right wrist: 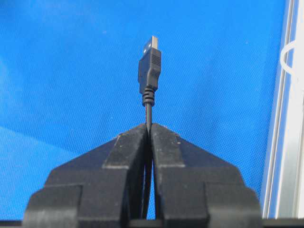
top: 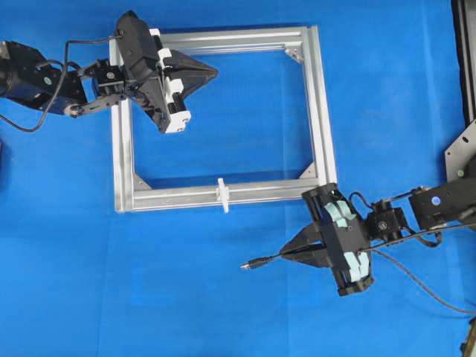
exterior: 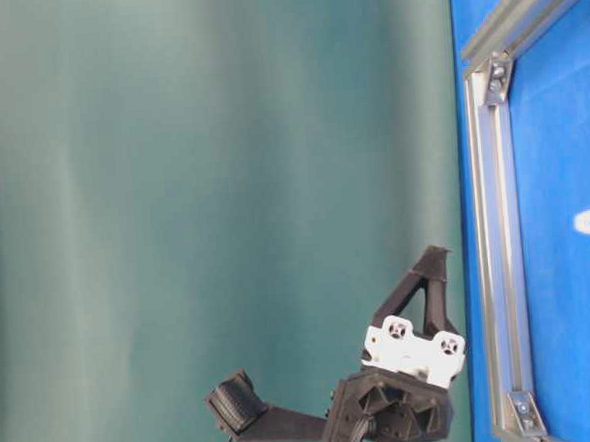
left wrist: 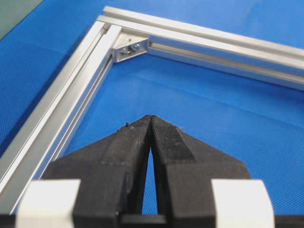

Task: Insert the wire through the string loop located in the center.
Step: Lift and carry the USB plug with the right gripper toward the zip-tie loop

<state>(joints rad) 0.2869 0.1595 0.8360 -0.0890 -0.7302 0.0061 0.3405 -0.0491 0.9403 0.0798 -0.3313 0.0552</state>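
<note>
Overhead exterior shows the right gripper [top: 287, 253], jaws clenched on the wire [top: 262, 261], near the table's front edge, while the left gripper [top: 214, 72] is clenched empty over the frame [top: 320, 111].

No readable text, labels, brands, numbers or signs in any view

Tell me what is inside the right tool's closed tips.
The right tool is shut on the wire: its cable runs between the tips, and the plug sticks out beyond them over the blue table. The pinched stretch of cable is mostly covered.
</note>
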